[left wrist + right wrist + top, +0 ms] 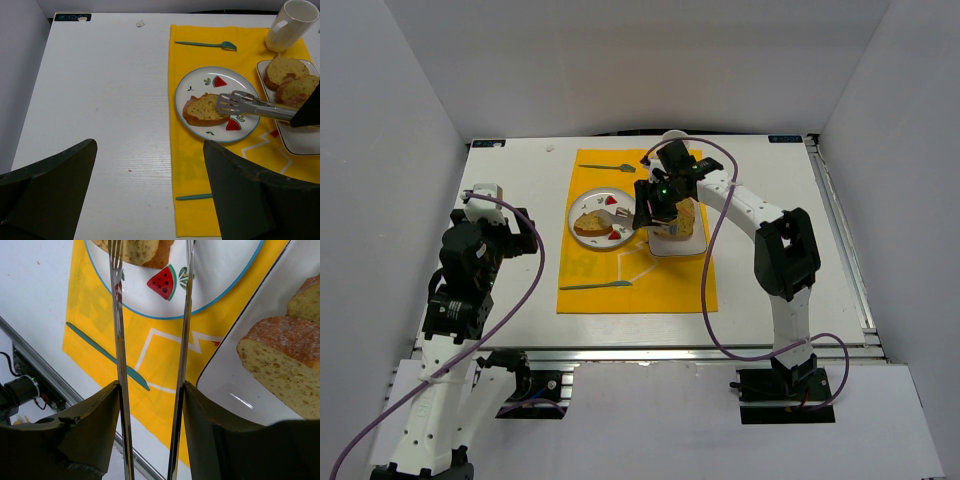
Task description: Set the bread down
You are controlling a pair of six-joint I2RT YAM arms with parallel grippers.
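Observation:
A bread slice (202, 107) lies on the round watermelon plate (200, 82) on the yellow mat; it also shows in the top view (590, 223). Two more slices (287, 82) sit on the white rectangular tray (305, 142). My right gripper (150, 390) is shut on metal tongs (118, 315), whose arms stand apart with their tips (227, 104) over the plate slice's right end. I cannot tell if they touch it. My left gripper (150, 145) is open and empty above the bare table, left of the mat.
A white mug (292, 22) stands at the mat's far right corner. A teal fork (207, 44) lies at the mat's far edge and a teal knife (595, 286) at its near edge. The tray (665, 248) sits just right of the plate (595, 200).

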